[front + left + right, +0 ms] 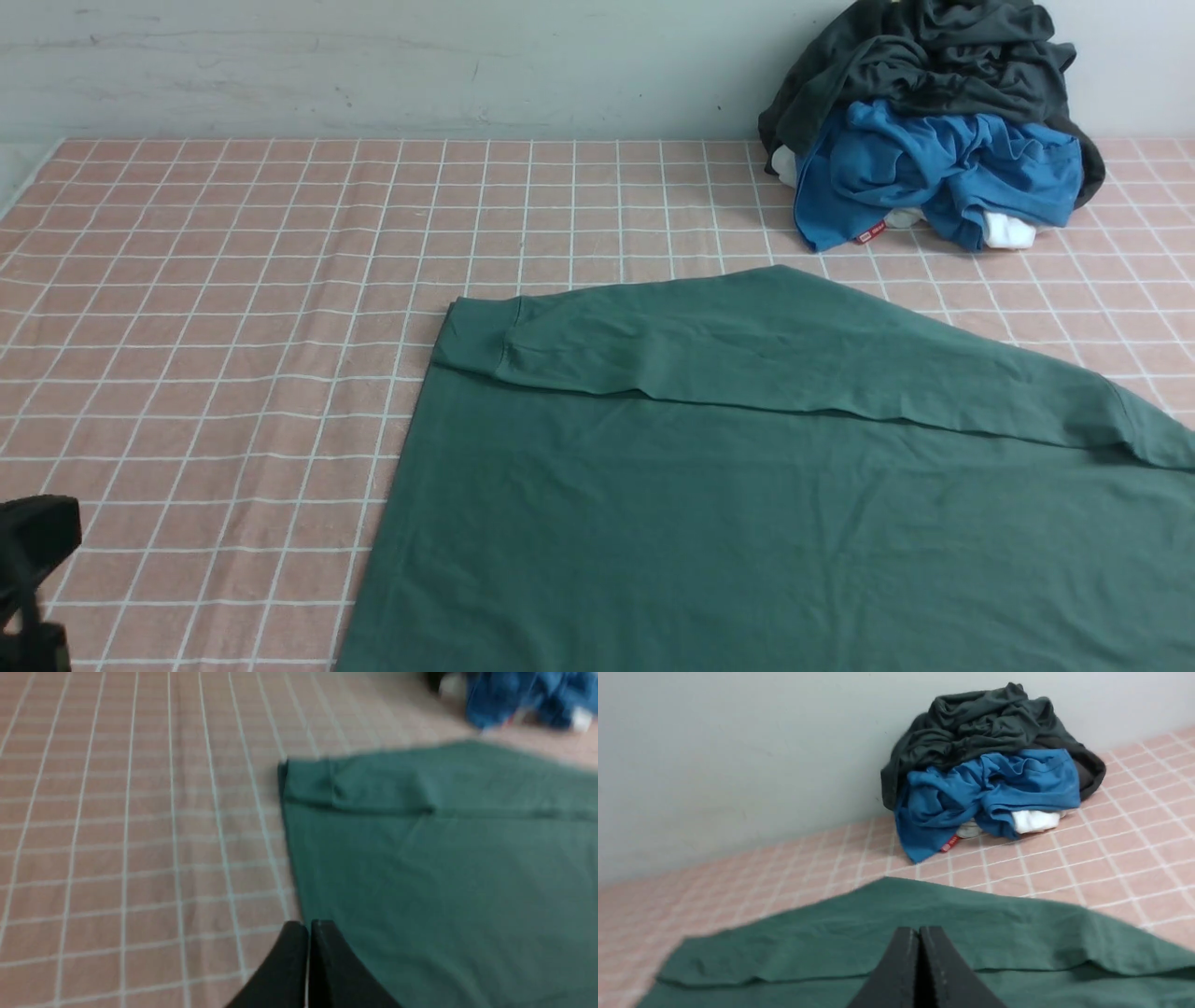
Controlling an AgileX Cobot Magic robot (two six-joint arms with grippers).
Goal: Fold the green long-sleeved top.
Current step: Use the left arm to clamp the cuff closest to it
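The green top [747, 504] is laid flat by the surface's [233, 327] near right edge, with a sleeve [747, 345] folded across. The left gripper [308, 926] and right gripper [919, 931] are pressed together, empty.

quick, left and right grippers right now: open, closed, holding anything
Left gripper: closed, holding nothing.
Right gripper: closed, holding nothing; it is not gripping the dark green long-sleeved knit top.
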